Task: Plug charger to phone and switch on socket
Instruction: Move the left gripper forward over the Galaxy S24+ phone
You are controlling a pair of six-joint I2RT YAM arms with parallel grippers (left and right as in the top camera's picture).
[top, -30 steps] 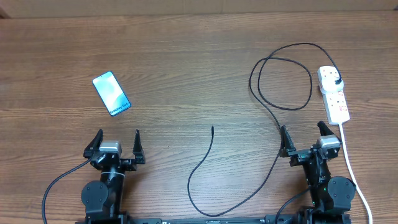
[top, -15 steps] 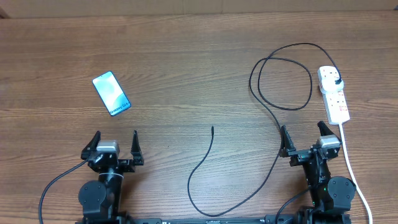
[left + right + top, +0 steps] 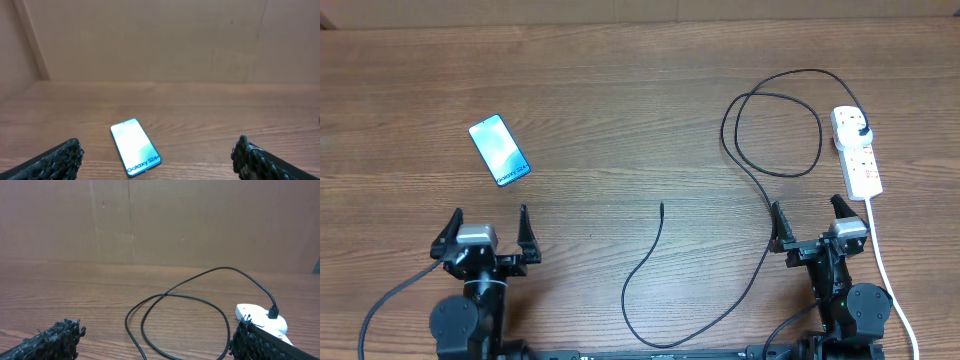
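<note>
The phone (image 3: 500, 150) lies flat on the table at the left, its light blue screen up; in the left wrist view the phone (image 3: 135, 146) lies just ahead of my fingers. My left gripper (image 3: 486, 228) is open and empty, just below the phone. The black charger cable (image 3: 655, 262) loops across the table; its connector tip (image 3: 662, 206) lies free at the centre. Its black plug (image 3: 861, 130) sits in the white socket strip (image 3: 856, 150) at the right. My right gripper (image 3: 810, 222) is open and empty, below the strip. The cable loop (image 3: 180, 320) and the strip (image 3: 260, 317) show in the right wrist view.
The strip's white cord (image 3: 892, 290) runs down past the right arm to the table's front edge. A brown wall stands behind the table in both wrist views.
My left gripper has risen and shifted a little to the left, lining up below the phone. The right arm, cable and phone have not moved.
</note>
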